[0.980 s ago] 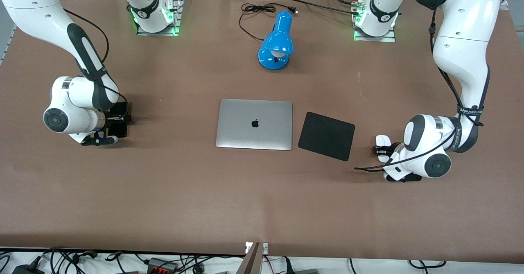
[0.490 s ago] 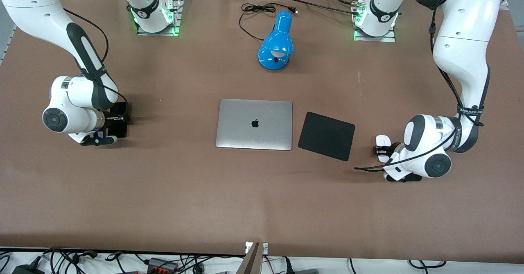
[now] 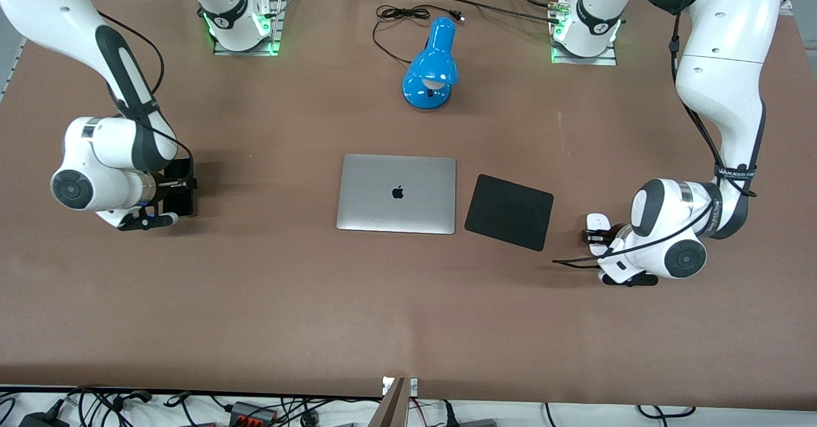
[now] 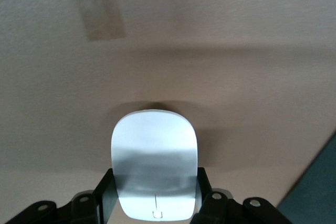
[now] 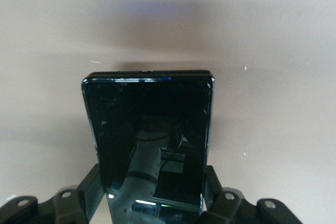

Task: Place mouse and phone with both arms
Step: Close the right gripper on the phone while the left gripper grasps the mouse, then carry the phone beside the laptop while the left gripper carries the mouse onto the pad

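Mouse: small white oval computer mouse (image 4: 154,169) with a thin grey line at its front, caught between the left gripper's black fingers; it sits toward the left arm's end of the table, just beside the black pad's corner.
Left gripper (image 4: 154,203): clenched on the mouse's two sides, low at the brown tabletop (image 3: 408,299); whether the mouse touches the surface I cannot tell.
Phone: slim glossy black rectangular smartphone (image 5: 149,140), screen up and mirroring the arm above it, pinched by its long edges toward the right arm's end of the table.
Right gripper (image 5: 152,200): grasping the phone, its fingers pressed on both edges; a shadow lies on the table under the phone.
Laptop: closed silver laptop (image 3: 396,193) lies mid-table.
Pad: matte black square pad (image 3: 509,211) lies just beside the laptop, between it and the mouse, slightly turned.
Lamp: glossy blue desk lamp (image 3: 431,65) stands farther from the front camera than the laptop, its black cord (image 3: 399,13) coiled near it.
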Controlling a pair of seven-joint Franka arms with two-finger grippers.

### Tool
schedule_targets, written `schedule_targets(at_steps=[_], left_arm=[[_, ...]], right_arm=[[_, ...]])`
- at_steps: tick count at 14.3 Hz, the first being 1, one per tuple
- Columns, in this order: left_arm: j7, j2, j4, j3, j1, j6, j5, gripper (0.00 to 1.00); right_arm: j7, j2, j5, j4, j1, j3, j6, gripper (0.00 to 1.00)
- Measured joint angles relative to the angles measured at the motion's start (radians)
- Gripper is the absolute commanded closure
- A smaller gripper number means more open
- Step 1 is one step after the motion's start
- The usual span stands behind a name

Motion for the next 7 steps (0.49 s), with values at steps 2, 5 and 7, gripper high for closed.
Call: schedule_targets(at_steps=[2,5,7], left_arm=[[-0.001,-0.003,0.004,-0.026,-0.001,0.0,0.0,0.46],[-0.004,-0.016,0.008,-0.047,-0.002,-0.012,-0.024,0.48],[-0.004,-0.032,0.01,-0.05,-0.002,-0.036,-0.058,0.48]], right_arm=[[0.002,-0.024,0.012,0.059,0.004,0.05,-0.064,0.82],[0.033,-0.021,0.091,0.09,0.032,0.083,-0.08,0.82],[0.109,-0.003,0.108,0.097,0.073,0.084,-0.078,0.82]])
